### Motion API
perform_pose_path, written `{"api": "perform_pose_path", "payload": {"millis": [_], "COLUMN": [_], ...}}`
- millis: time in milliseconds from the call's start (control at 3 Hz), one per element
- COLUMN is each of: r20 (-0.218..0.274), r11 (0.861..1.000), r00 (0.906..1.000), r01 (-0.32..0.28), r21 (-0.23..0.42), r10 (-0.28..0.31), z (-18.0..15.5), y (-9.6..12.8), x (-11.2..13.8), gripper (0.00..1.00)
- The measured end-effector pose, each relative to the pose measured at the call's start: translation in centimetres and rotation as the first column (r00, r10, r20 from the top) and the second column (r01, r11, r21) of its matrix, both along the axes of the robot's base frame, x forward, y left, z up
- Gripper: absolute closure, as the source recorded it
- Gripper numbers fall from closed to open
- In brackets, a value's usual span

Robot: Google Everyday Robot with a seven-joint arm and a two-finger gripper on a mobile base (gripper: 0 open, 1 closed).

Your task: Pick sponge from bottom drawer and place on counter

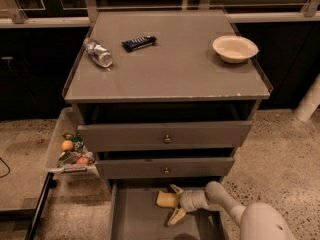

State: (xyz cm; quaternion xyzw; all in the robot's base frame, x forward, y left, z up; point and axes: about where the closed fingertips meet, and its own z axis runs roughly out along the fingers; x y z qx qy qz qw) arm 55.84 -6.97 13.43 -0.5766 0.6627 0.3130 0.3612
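Camera view is showing the gripper (pixel 173 204) reaching low into the bottom drawer (pixel 134 220), fingers standing apart. The sponge (pixel 164 199) is lying on the drawer floor between them, while the counter (pixel 170 74) above is carrying a bowl (pixel 235 48).

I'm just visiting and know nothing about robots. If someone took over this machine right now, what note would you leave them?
Gripper: low in the open bottom drawer, fingers open, one on each side of the sponge, not clamped on it.
Sponge: lying on the drawer floor.
Done: drawer open, gripper at the sponge.
Left: close the fingers, lift, and set the sponge on the counter.
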Motion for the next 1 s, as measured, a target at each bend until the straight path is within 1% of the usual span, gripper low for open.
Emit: {"api": "perform_pose_path", "payload": {"millis": [333,667,1000], "r20": [0.000,0.000,0.000], "r11": [1.000,1.000,1.000], "r00": [1.0000,1.0000,1.0000], "r01": [0.000,0.000,0.000], "r21": [0.000,0.000,0.000], "r10": [0.000,0.000,0.000], "z": [0.00,0.00,0.00], "y": [0.00,0.01,0.01], "x": [0.00,0.00,-0.01], "gripper": [0.10,0.29,0.53]}}
